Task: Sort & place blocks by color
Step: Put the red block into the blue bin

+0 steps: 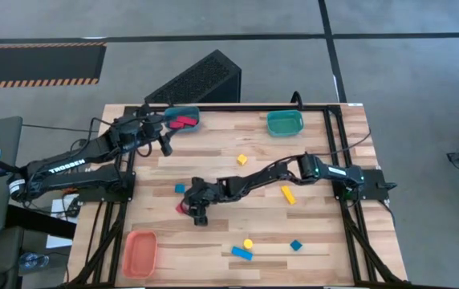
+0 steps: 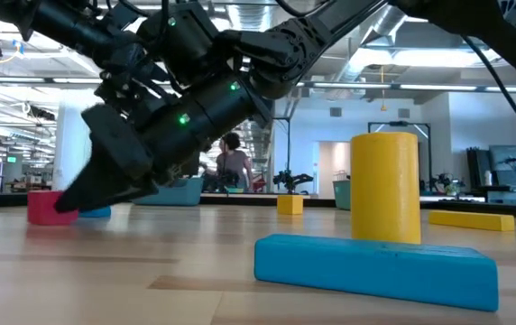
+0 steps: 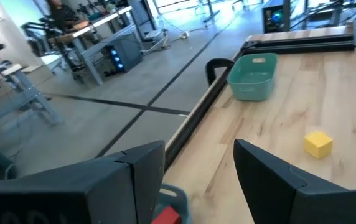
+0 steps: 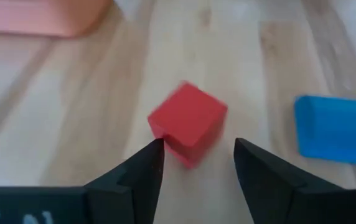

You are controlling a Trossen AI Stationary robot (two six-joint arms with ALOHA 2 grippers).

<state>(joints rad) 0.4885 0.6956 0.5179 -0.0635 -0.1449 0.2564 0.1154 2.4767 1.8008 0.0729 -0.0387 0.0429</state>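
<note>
Nearest the front edge, around six o'clock in the high view, a blue bar (image 1: 241, 253), yellow block (image 1: 248, 242) and blue cube (image 1: 295, 245) lie unsorted. At centre, the right gripper (image 1: 197, 215) straddles a red cube (image 4: 187, 122), jaws apart, not yet gripping. Farther, at eleven o'clock, the left gripper (image 1: 165, 148) hovers open beside a teal bin (image 1: 188, 113) already holding red blocks (image 1: 183, 122). Most sorting seems left.
</note>
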